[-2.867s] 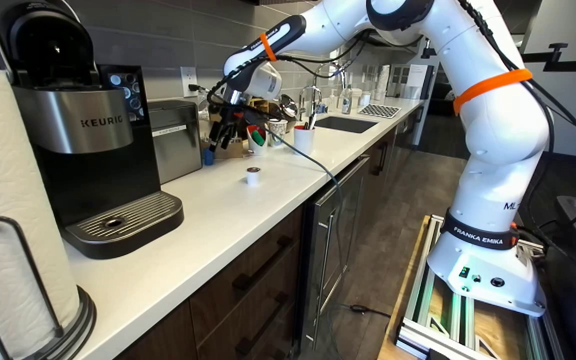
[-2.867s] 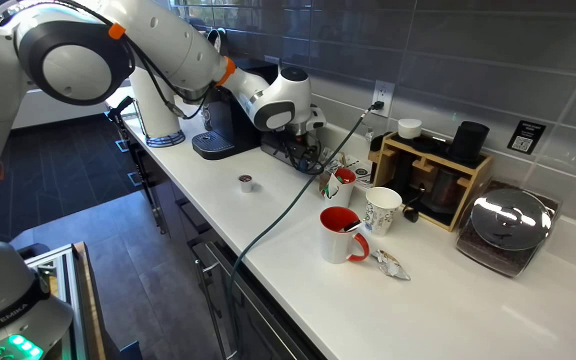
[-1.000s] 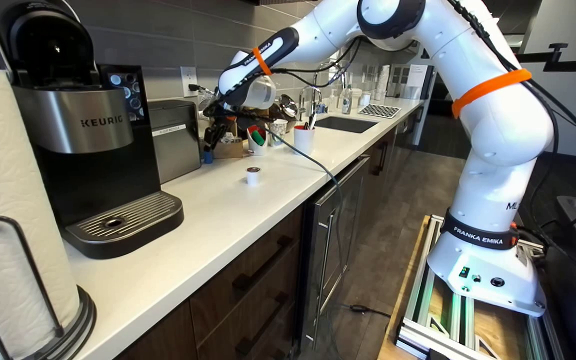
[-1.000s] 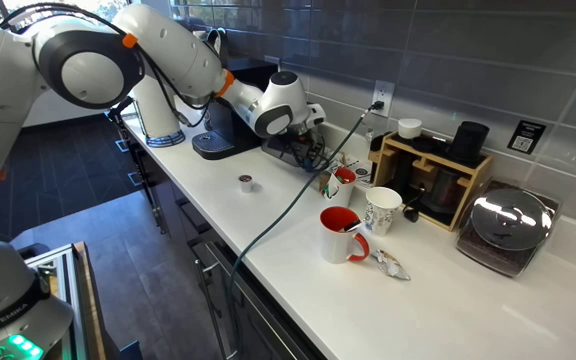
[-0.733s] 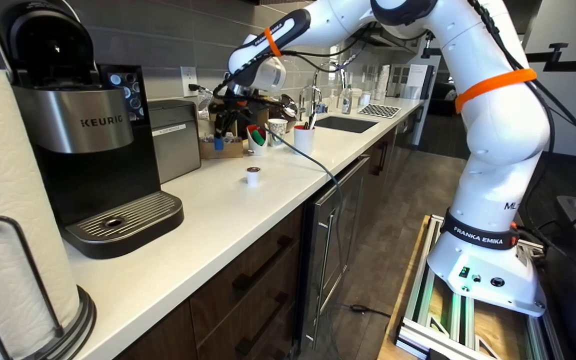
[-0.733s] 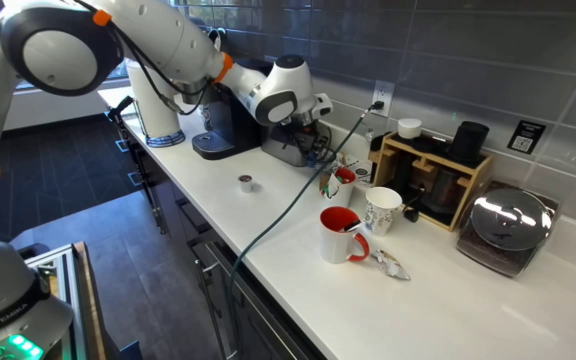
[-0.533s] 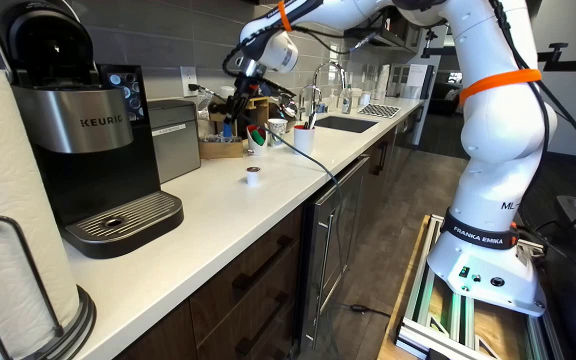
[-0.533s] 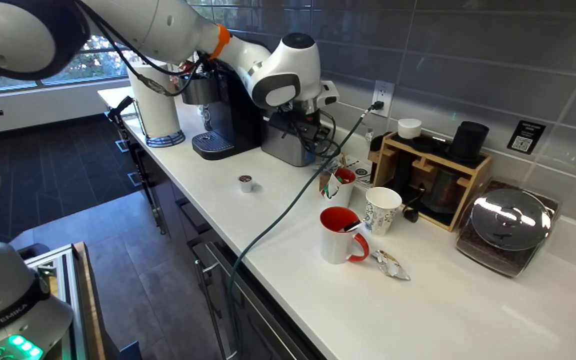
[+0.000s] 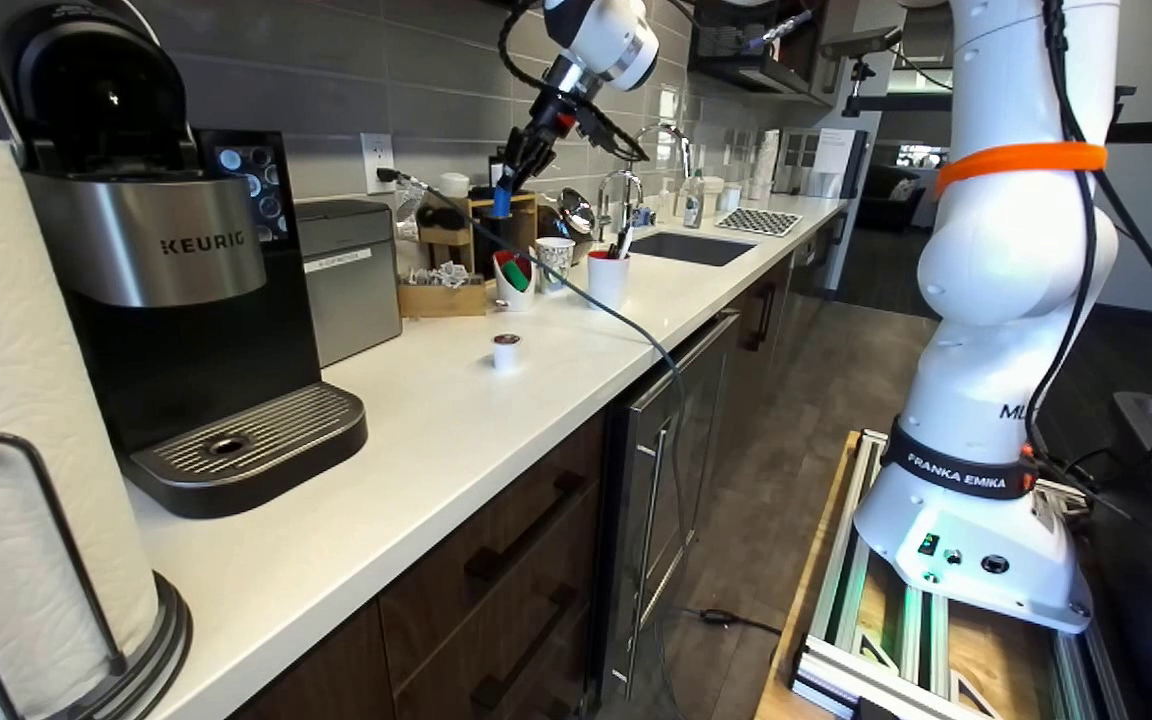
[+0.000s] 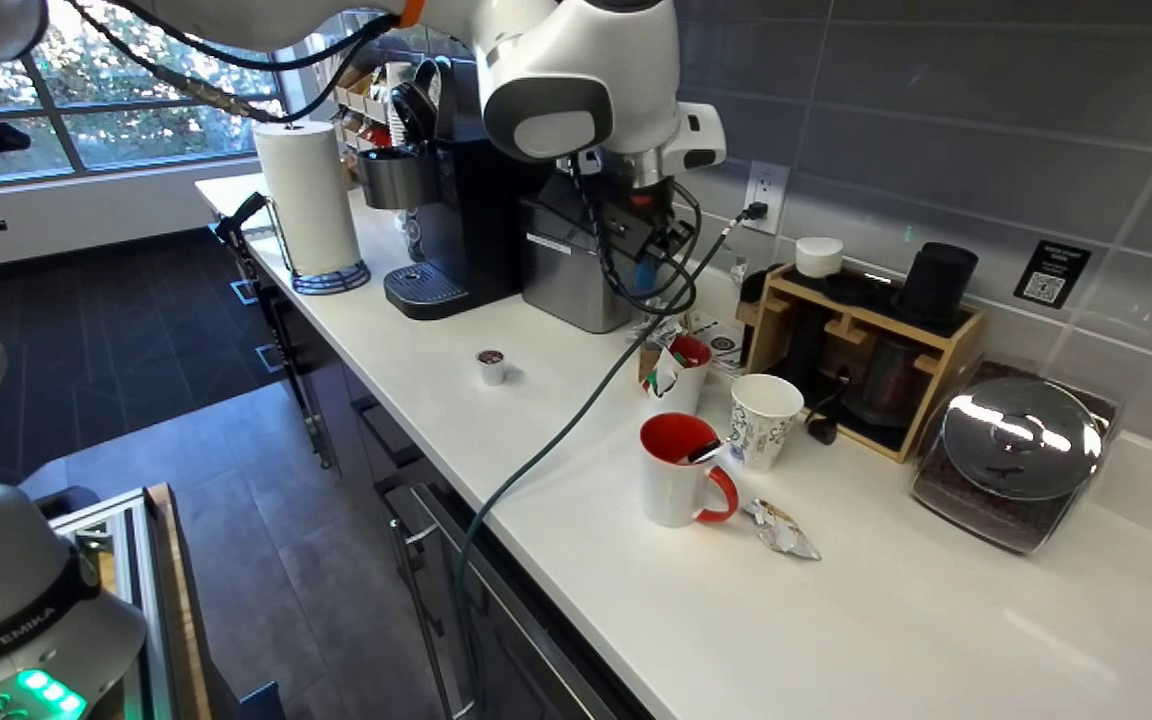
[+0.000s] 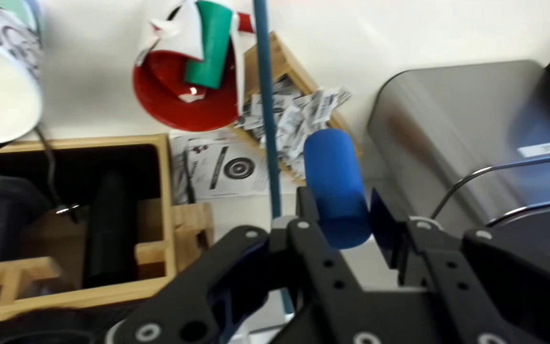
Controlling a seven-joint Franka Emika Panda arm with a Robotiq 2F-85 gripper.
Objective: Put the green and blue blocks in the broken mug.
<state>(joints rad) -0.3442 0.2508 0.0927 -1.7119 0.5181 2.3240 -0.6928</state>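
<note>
Plainly, the gripper point(image 11: 344, 212) is clamped on the blue block point(image 11: 332, 162), above the counter point(image 9: 436, 415); in the wrist view the broken mug point(image 11: 172, 107) (green block point(image 11: 209, 48) tilted inside) lies toward ten o'clock from the blue block, the tray point(image 11: 298, 72) of packets point(image 11: 288, 123) toward eleven.

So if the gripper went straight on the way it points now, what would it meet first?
Probably the wooden box of packets, with the blue block between the fingers leading. The teal cable passes close and might catch first; depth is unclear.

Matt blue block point(image 11: 334, 174), glossy broken mug point(image 11: 174, 107), wd box point(image 9: 443, 301), paper pkts point(image 11: 294, 119)
</note>
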